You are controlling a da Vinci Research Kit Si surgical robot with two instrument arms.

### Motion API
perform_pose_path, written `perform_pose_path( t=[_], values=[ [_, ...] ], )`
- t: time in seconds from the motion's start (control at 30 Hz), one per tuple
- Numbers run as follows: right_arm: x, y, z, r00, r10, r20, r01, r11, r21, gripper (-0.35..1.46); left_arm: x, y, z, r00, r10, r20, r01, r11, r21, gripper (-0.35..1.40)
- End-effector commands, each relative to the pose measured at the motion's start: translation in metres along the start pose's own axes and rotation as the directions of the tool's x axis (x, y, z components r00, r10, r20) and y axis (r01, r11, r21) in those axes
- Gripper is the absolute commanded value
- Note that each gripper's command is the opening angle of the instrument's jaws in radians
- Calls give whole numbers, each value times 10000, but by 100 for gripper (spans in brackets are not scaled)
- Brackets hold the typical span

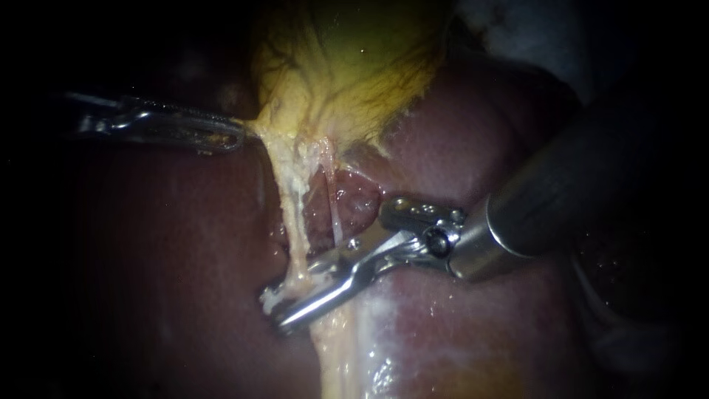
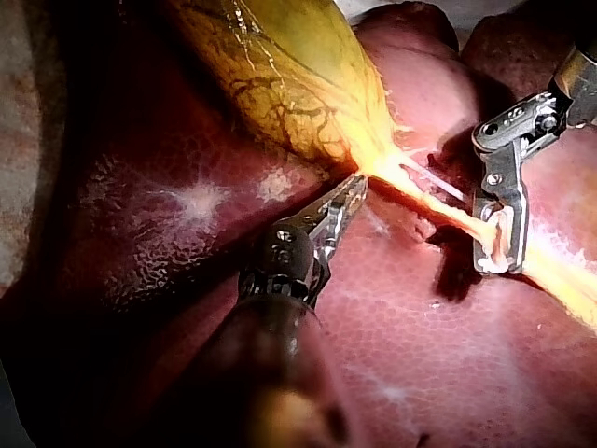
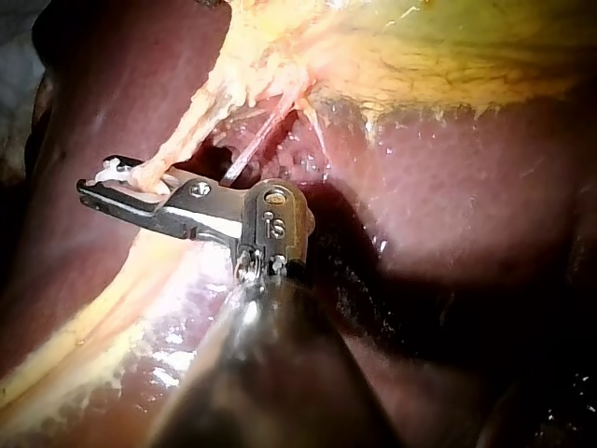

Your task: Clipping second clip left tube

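Two instruments engaged. Endoscope view: left instrument [image 1: 238, 137] jaws clamp the gallbladder [image 1: 347, 66] neck; below the gallbladder, right instrument [image 1: 276, 310] jaws sit narrowly closed around the left tube [image 1: 289, 214]. Left wrist view: the tube crosses between those jaws. Right wrist view: same grip. Clip apparently being pressed; release not yet done.

Darkness rings the lit centre; a pale grey surface [image 1: 517, 26] shows dimly beyond, at upper right

The gallbladder [image 1: 354, 66] lies on the liver [image 1: 487, 148], a tube [image 1: 292, 214] running below.
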Motion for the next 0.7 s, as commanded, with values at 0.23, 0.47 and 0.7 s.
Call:
perform_pose_path(
  t=[0.23,0.47,0.7],
  values=[
    [2,8,-9,9999,156,-54,-156,9998,-83,-35,0,0,0,10000,-5,1,5,10000,-2,-35],
    [0,9,-11,9999,146,-22,-146,9998,-100,-35,0,0,0,10000,-5,1,5,10000,-3,-35],
    [-1,7,-12,9999,146,-15,-146,9999,-93,-35,0,1,1,10000,-6,2,6,10000,-5,-35]
  ],
)
